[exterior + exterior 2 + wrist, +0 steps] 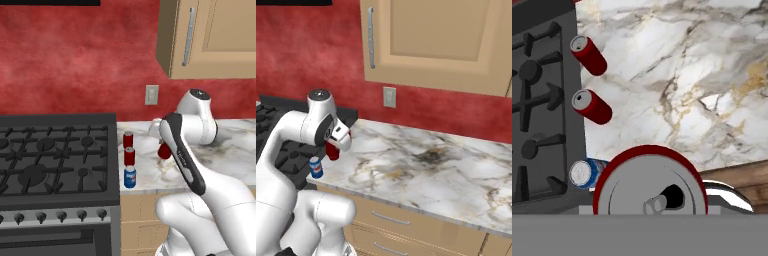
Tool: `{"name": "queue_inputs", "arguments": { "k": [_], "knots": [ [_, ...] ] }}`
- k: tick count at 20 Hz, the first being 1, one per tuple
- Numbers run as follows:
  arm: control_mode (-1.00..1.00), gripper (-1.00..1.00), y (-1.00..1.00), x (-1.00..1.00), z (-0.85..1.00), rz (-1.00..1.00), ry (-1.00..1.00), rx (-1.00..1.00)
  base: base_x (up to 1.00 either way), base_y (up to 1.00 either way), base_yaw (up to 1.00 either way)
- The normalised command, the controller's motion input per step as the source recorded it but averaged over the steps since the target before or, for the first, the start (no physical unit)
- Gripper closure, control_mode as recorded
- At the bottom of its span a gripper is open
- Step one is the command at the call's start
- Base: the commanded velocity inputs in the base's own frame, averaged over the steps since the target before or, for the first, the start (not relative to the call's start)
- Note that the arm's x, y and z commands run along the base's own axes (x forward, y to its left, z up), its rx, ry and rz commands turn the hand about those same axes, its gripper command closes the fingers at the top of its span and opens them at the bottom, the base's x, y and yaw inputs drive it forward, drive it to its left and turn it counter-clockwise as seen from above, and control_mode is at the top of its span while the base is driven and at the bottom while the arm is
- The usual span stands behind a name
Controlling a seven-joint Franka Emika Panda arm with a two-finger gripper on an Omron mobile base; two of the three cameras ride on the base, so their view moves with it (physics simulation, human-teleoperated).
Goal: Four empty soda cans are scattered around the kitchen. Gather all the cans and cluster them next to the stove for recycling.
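My gripper (pixel 336 144) is shut on a red soda can (pixel 332 151), held just above the marble counter right of the stove (pixel 50 160). In the hand view that can (pixel 650 187) sits close at the bottom with its silver top facing me, and it hides the fingertips. In the left base view my forearm half covers it (pixel 163 150). Beside the stove's right edge three soda cans stand in a row: a red one (pixel 128 139) at the back, another red one (pixel 130 156) in the middle, and a blue one (pixel 130 177) at the front edge.
The marble counter (pixel 421 170) runs to the right, with drawers below it. A tan wall cabinet (pixel 210 40) hangs above, and an outlet (pixel 151 94) sits on the red wall. The stove's grates (pixel 537 100) border the can row.
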Motion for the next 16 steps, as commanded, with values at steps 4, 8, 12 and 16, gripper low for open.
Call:
{"name": "queue_inputs", "arguments": {
  "k": [4, 8, 12, 16],
  "knots": [
    [-1.00, 1.00, 0.02, 0.09, -0.06, 0.22, 0.05, 0.00, 0.00, 0.00, 0.00],
    [-1.00, 1.00, 0.00, 0.01, 0.00, 0.30, 0.00, 0.00, 0.00, 0.00, 0.00],
    [-1.00, 1.00, 0.00, -0.02, 0.00, 0.29, 0.00, -0.01, 0.00, 0.00, 0.00],
    [-1.00, 1.00, 0.11, -0.06, -0.03, 0.18, -0.06, -0.05, 0.00, 0.00, 0.00]
  ]
}}
